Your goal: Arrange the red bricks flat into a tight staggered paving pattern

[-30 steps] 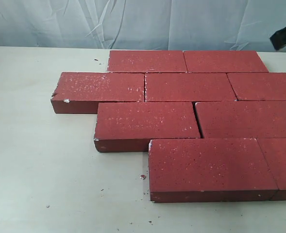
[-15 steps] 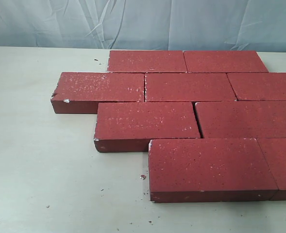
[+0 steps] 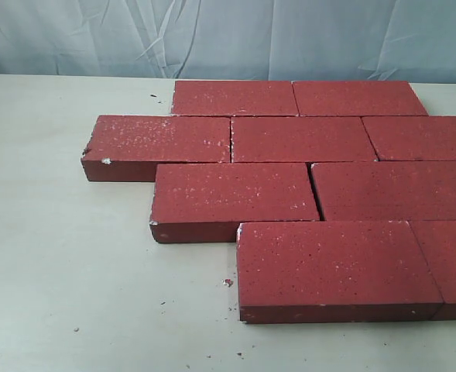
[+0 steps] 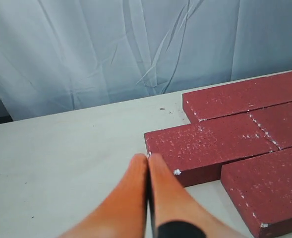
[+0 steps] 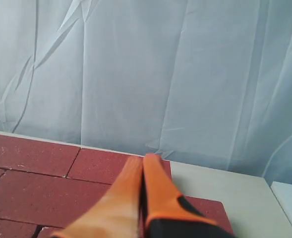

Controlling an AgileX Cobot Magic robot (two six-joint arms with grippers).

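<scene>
Bricks: your nine bricks (image 3: 305, 194) lay flat on the surface (image 3: 57, 271) in four staggered rows, from back to front two, three, two and two. Their sides touched, and the front right one ran off the exterior view's edge.
Seams: thin dark lines, a little wider between the third row's pair.
Chips: white corners showed on the left ends of the second and third rows.
Left gripper (image 4: 148, 161): your jaws were pressed together and empty, above bare surface just beside a left-end brick's corner.
Right gripper (image 5: 142, 161): your jaws were together and empty, above the bricks.
Crumbs (image 3: 228, 283): a few lay on the surface near the front row.
Cloth (image 3: 212, 39): pale and creased, it hung behind the surface.
</scene>
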